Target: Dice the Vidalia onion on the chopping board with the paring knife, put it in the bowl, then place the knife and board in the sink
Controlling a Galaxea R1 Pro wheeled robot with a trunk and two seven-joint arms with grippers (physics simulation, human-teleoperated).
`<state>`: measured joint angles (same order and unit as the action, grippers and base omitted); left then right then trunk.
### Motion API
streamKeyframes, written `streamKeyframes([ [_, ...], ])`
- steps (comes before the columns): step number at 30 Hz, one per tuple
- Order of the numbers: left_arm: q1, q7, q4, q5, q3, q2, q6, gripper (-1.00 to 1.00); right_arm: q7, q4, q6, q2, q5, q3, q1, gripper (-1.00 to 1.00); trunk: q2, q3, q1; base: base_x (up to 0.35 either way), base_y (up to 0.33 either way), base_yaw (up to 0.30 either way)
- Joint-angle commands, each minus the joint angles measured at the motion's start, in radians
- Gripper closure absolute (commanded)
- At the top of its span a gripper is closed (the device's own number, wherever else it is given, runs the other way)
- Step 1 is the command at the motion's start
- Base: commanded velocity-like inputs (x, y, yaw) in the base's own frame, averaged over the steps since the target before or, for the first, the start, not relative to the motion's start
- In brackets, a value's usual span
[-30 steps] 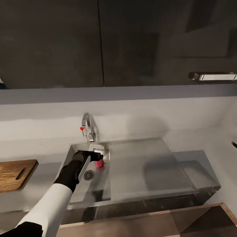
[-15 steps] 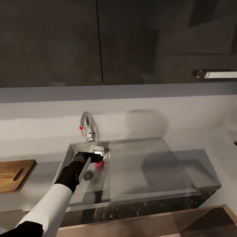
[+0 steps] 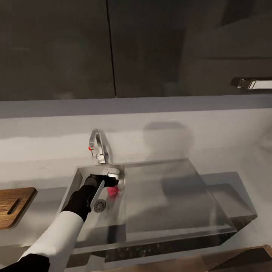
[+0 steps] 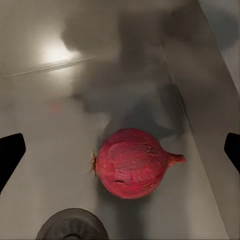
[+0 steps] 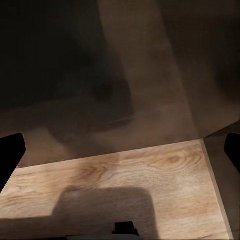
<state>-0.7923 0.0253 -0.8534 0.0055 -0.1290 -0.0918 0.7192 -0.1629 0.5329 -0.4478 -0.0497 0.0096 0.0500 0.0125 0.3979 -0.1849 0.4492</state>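
Left gripper (image 4: 120, 150): jaws wide open, now lower in the sink (image 3: 81, 177), still above the onion.
Vidalia onion (image 4: 131, 163): on basin floor, beside drain (image 3: 100, 205); ungrasped.
Right gripper (image 5: 120, 150): jaws open, empty.
Next: descend, close, lift.

No readable txt, labels, brands or nos. anywhere. Sink (image 3: 158, 196), tap (image 3: 99, 148) & cabinet fronts (image 3: 56, 49) are plain, no markings. Vidalia onion (image 4: 132, 163) unmarked too.
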Motion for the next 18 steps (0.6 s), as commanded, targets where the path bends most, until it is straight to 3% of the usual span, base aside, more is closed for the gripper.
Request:
streamKeyframes([
  [1, -0.001, 0.003, -0.001, 0.001, -0.001, 0.000, 0.005, -1.00, -0.009, 0.000, -0.002, 0.001, 0.001, 0.005, 0.001, -1.00, 0.002, -0.003, 0.001, 0.117, 0.000, 0.000],
  [18, -0.001, 0.002, 0.014, 0.000, 0.000, 0.001, 0.005, -1.00, -0.009, -0.001, -0.002, 0.001, 0.001, 0.005, 0.001, -1.00, 0.002, -0.028, 0.001, 0.009, 0.000, 0.000],
])
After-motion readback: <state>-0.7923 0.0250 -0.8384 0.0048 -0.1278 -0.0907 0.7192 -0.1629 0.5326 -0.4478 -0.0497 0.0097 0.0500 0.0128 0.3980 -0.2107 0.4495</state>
